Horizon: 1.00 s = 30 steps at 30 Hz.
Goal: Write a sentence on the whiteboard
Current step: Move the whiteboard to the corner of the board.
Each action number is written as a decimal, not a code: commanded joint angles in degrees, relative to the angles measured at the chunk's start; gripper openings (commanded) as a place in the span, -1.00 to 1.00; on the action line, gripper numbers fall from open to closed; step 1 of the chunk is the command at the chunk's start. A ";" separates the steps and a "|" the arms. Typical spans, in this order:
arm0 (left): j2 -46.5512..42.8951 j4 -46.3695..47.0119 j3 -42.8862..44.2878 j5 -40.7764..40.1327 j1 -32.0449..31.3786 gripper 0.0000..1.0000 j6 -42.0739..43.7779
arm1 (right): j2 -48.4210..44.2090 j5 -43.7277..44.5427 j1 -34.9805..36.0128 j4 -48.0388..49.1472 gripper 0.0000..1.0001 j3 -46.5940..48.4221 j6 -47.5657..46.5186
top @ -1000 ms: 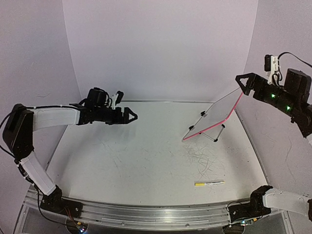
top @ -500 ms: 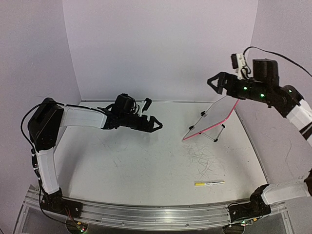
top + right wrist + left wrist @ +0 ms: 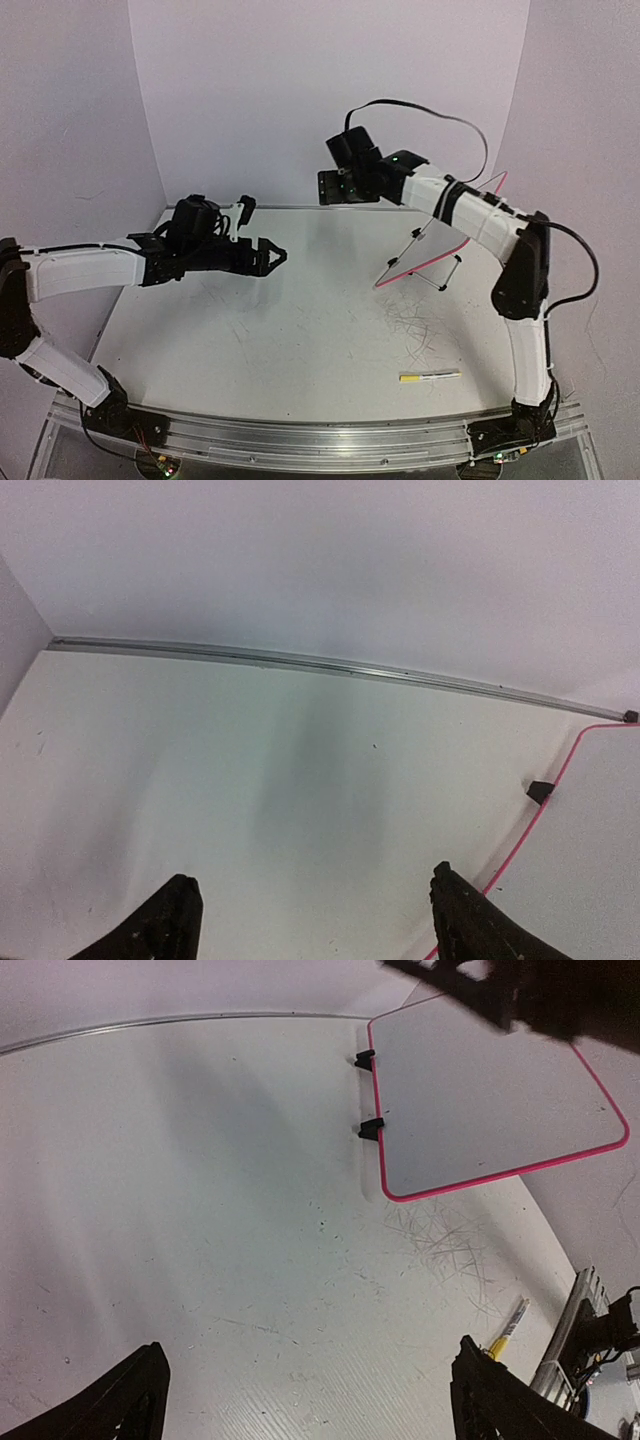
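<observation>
The whiteboard [image 3: 443, 240] leans on small black legs at the right back of the table, pink rim around a glossy white face. In the left wrist view the whiteboard [image 3: 490, 1095] face is blank; the sentence is not yet written. A yellow marker [image 3: 430, 376] lies flat near the front right, also seen as the marker [image 3: 508, 1326] low on the right. My left gripper [image 3: 268, 257] hovers open over the table's left middle, empty. My right gripper [image 3: 333, 188] reaches across the back, left of the board, open and empty. The board's pink rim [image 3: 556, 785] shows at that wrist view's right.
Grey scribble marks [image 3: 420, 325] cover the tabletop in front of the board. A metal rail [image 3: 300, 660] runs along the table's far edge under the back wall. My right arm [image 3: 480, 215] stretches above the board's top edge.
My right arm has swung from the far right across the board's top to the back centre. My left arm reached toward the middle, then drew back leftward.
</observation>
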 commanded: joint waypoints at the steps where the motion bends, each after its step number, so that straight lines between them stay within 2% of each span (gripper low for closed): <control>1: -7.24 -1.67 -3.47 0.46 0.08 0.99 -0.43 | 8.92 18.97 -0.12 -5.12 0.40 6.70 -1.91; 4: -10.34 -2.49 -5.37 1.85 0.11 0.99 -0.63 | 14.77 23.61 -0.69 -4.63 0.11 8.32 -4.86; 9: -12.73 -3.42 -7.26 3.20 0.11 0.99 -0.77 | 20.48 25.84 -3.08 -4.46 -0.03 9.49 -5.16; 14: -12.47 -3.99 -8.10 3.27 0.10 0.99 -0.02 | 24.87 26.55 -5.41 -4.37 -0.04 10.34 -4.77; 22: -10.52 -4.26 -7.37 3.97 0.11 0.99 0.25 | 30.02 28.75 -8.37 -4.30 -0.18 12.63 -7.07; 30: -8.88 -4.28 -6.10 3.80 0.11 0.99 0.67 | 29.05 32.38 -9.41 -4.58 -0.27 7.47 -8.70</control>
